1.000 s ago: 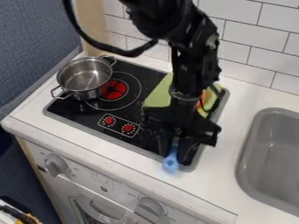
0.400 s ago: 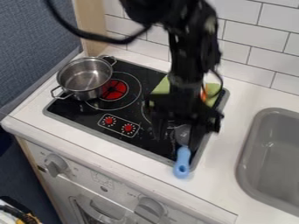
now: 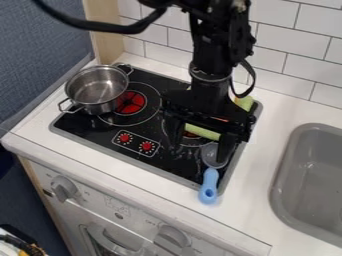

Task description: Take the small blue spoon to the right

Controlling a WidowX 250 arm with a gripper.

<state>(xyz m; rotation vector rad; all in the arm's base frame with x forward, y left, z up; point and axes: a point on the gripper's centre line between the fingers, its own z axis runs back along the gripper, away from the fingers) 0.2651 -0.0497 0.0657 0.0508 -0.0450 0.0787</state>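
The black gripper (image 3: 200, 150) hangs over the right part of the stove, its two fingers spread well apart. Just below and between them, toward the right finger, lies the small blue spoon (image 3: 209, 186). Its grey bowl rests on the black stovetop near the right front corner, partly behind the right finger. The blue handle points toward the front and crosses the stove's edge onto the white counter.
A steel pot (image 3: 98, 90) stands on the stove's left back burner. A green cloth (image 3: 202, 132) with something orange lies behind the gripper, partly hidden. The grey sink (image 3: 284, 172) is at the right, and a tiled wall rises behind.
The gripper has risen and drawn back from the spoon, and its fingers are now spread. The spoon has shifted slightly right and forward since the first frame.
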